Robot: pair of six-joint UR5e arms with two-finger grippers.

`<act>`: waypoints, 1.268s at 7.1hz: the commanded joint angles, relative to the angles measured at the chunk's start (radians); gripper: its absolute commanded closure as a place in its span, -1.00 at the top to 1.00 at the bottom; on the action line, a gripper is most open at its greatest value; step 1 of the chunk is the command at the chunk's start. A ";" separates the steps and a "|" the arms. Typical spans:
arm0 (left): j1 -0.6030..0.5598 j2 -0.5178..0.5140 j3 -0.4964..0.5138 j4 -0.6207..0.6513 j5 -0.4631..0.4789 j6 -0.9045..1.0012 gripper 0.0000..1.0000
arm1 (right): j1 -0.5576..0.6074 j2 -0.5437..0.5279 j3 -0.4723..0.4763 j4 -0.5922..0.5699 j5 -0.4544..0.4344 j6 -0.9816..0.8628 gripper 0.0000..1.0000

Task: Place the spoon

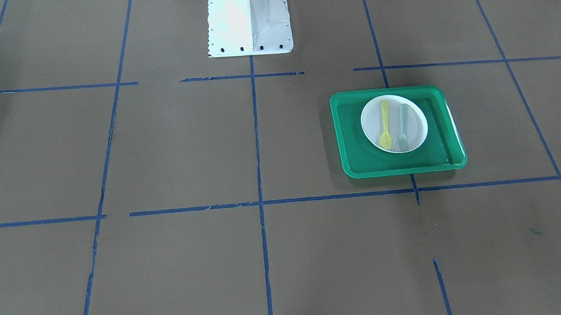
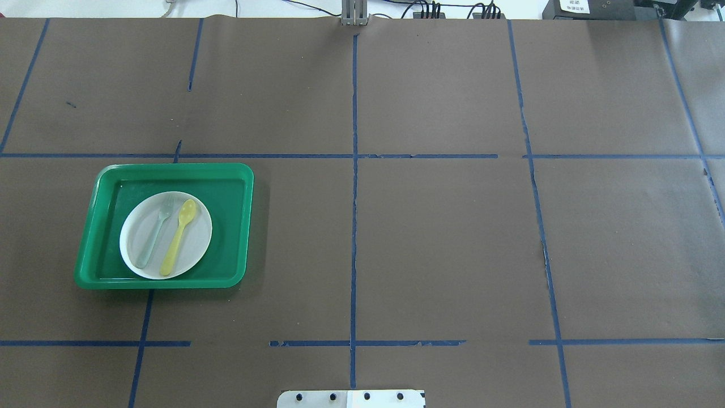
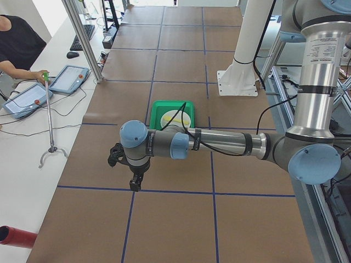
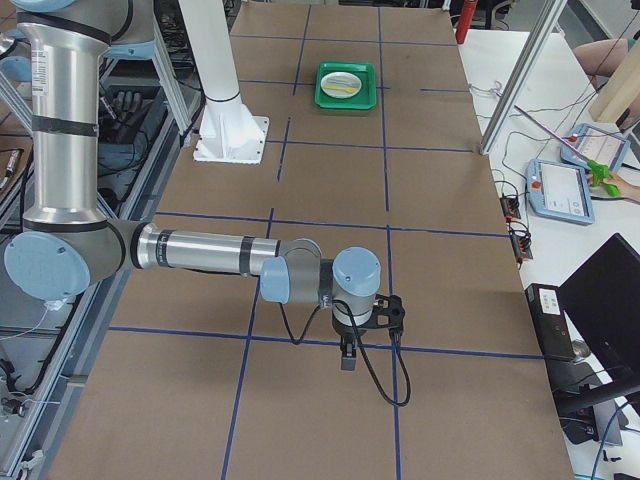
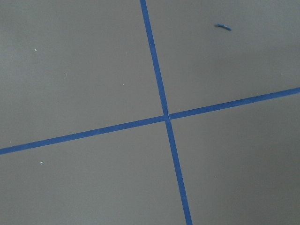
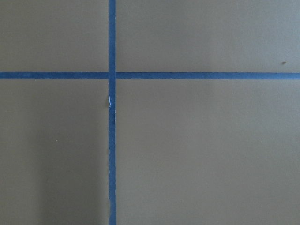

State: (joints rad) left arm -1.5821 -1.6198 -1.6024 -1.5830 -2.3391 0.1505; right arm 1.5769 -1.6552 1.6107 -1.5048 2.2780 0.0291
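The yellow spoon [image 1: 385, 123] lies on a white plate [image 1: 417, 121] inside a green tray [image 1: 357, 165], parallel to a pale grey-green fork [image 1: 403, 124]. In the overhead view the spoon [image 2: 178, 237] is right of the fork [image 2: 153, 238] on the plate [image 2: 199, 238]. My left gripper [image 3: 135, 185] shows only in the exterior left view, hanging over bare table away from the tray; I cannot tell whether it is open or shut. My right gripper [image 4: 347, 358] shows only in the exterior right view, far from the tray [image 4: 346, 86]; its state is also unclear.
The table is brown paper marked with blue tape lines [image 2: 354, 170]. A white pillar's base plate [image 1: 249, 22] stands at the table's robot-side edge. Both wrist views show only paper and tape crossings [image 5: 166, 117]. An operator and tablets [image 3: 24, 101] sit beside the table.
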 commanded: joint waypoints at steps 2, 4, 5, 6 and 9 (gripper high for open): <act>0.001 -0.002 0.001 0.005 0.001 -0.006 1.00 | 0.000 0.000 0.000 0.000 0.000 0.000 1.00; 0.001 -0.006 -0.004 0.005 0.006 -0.008 1.00 | 0.000 0.000 0.000 0.000 -0.002 0.000 1.00; 0.001 -0.003 0.016 0.005 0.007 -0.003 1.00 | 0.000 0.000 0.000 0.000 0.000 0.000 1.00; -0.001 0.011 0.006 -0.033 0.009 -0.003 1.00 | 0.000 0.000 0.000 0.000 0.000 0.000 1.00; 0.004 0.061 0.079 -0.277 0.004 -0.082 1.00 | 0.000 0.000 0.000 0.000 0.000 0.000 1.00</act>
State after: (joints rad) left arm -1.5802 -1.5850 -1.5437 -1.7786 -2.3342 0.1267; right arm 1.5769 -1.6552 1.6107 -1.5048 2.2779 0.0291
